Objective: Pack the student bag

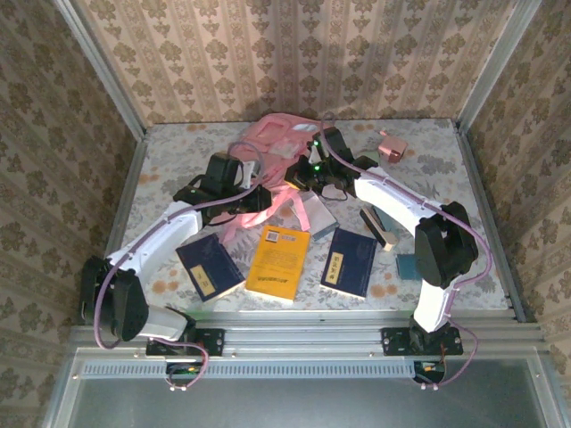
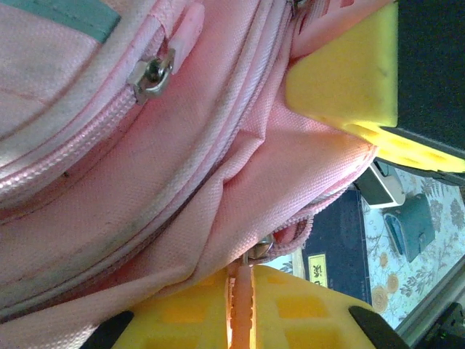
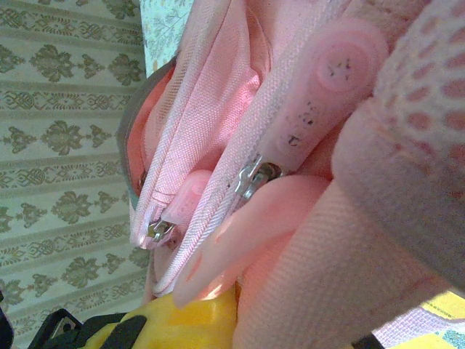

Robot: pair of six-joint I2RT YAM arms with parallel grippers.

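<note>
The student bag [image 1: 278, 141], a large pink backpack, lies at the back middle of the table with both grippers on its near side. My left gripper [image 1: 247, 185] is at the bag's left front. In the left wrist view the yellow pads [image 2: 305, 313] are shut on a pink zip pull [image 2: 244, 302] that hangs from a metal slider [image 2: 260, 247]. My right gripper [image 1: 314, 169] is at the bag's right front, shut in the pink fabric [image 3: 341, 254]. There a long pink zip pull [image 3: 240, 240] runs down to its yellow finger [image 3: 190, 320]; the other finger is hidden.
Three books lie in front of the bag: a dark blue one [image 1: 210, 266], a yellow one [image 1: 278, 261] and another dark blue one [image 1: 350, 260]. A small pink box [image 1: 393, 145] stands at the back right. A teal case [image 1: 406, 265] and a black bar [image 1: 379, 227] lie by the right arm.
</note>
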